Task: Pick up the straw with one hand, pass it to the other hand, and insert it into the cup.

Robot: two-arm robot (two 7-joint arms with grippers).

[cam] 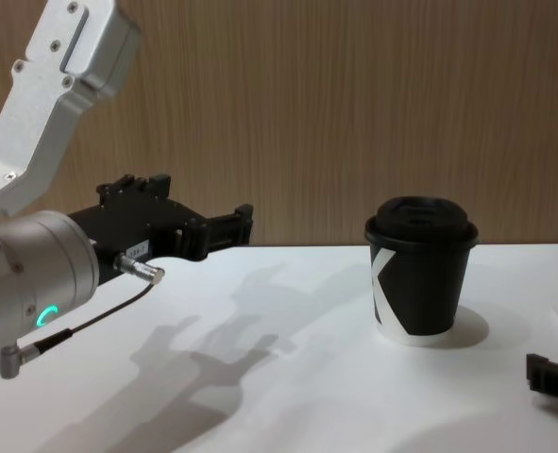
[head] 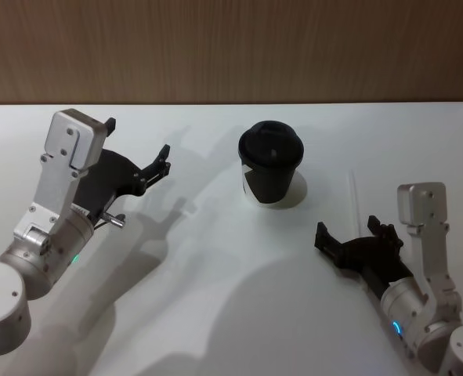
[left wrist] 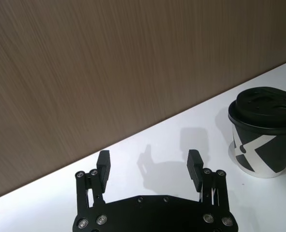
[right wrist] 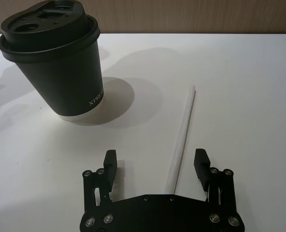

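Judging by my feeds, nothing is done yet: the straw (right wrist: 184,135) lies flat on the desk (head: 215,298), near the right side of the lidded cup (head: 270,160). My right pincer (right wrist: 155,157) is spread astride its near end, not pinching. My left pincer (left wrist: 149,158) hangs spread, raised left of the cup. Grasp, handover and insertion remain.
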